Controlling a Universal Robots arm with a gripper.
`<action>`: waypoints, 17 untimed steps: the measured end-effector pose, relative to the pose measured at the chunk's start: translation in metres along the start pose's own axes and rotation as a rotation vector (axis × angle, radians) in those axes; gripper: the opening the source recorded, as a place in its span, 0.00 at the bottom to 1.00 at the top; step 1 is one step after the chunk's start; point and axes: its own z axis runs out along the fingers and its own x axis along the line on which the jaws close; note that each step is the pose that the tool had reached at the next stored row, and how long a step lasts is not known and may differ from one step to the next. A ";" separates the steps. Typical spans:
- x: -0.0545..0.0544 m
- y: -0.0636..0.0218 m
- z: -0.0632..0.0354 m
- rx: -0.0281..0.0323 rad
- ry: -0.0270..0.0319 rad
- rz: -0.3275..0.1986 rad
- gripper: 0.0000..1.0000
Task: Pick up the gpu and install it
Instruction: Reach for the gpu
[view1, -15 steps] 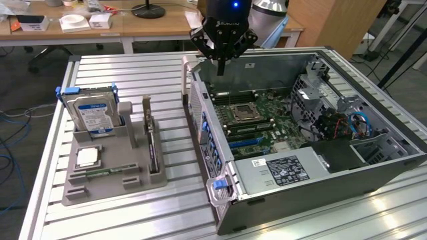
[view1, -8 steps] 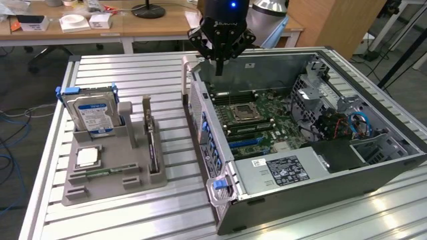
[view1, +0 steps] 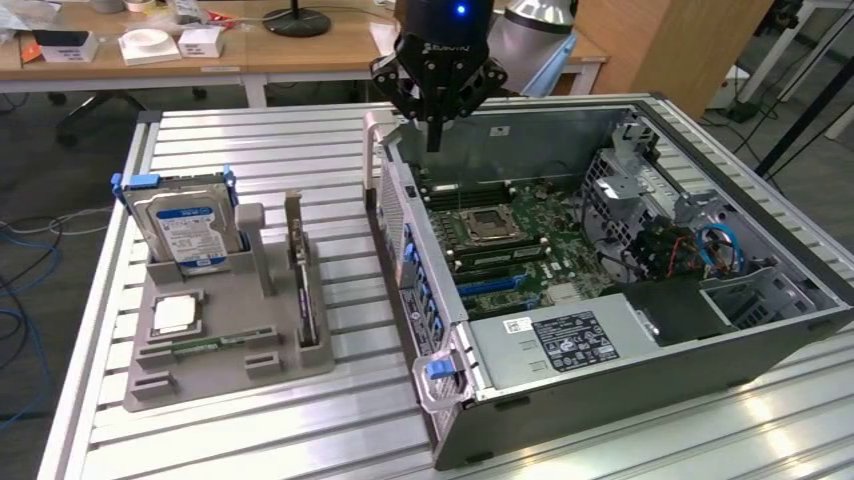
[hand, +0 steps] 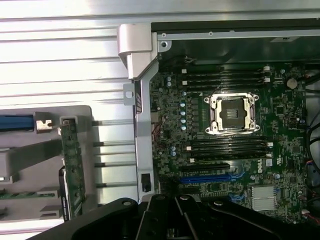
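Note:
The gpu (view1: 306, 280) stands on edge as a thin dark strip in a slot of the grey holder (view1: 227, 375), on the exterior view's left. In the wrist view the gpu (hand: 71, 165) shows its green board edge beside the holder (hand: 30, 150). My gripper (view1: 435, 138) hangs above the far left corner of the open computer case (view1: 641, 330), well away from the gpu, with its fingers shut and nothing between them. The dark gripper (hand: 181, 202) hovers over the motherboard, close to the blue slot (hand: 207, 177).
The holder also carries an upright hard drive (view1: 187, 225), a chip (view1: 176, 315) and a memory stick (view1: 207, 346). The case's side wall (view1: 400, 250) rises between holder and motherboard (view1: 534, 230). A power supply (view1: 567, 340) and drive cages (view1: 694, 250) fill the case's near and right parts.

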 end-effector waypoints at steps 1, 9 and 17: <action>0.001 0.0000 0.0000 0.0000 0.0000 0.000 0.11; 0.006 -0.0005 0.0002 -0.0001 0.0000 0.000 0.11; 0.010 -0.0008 0.0004 -0.0001 0.0000 0.000 0.11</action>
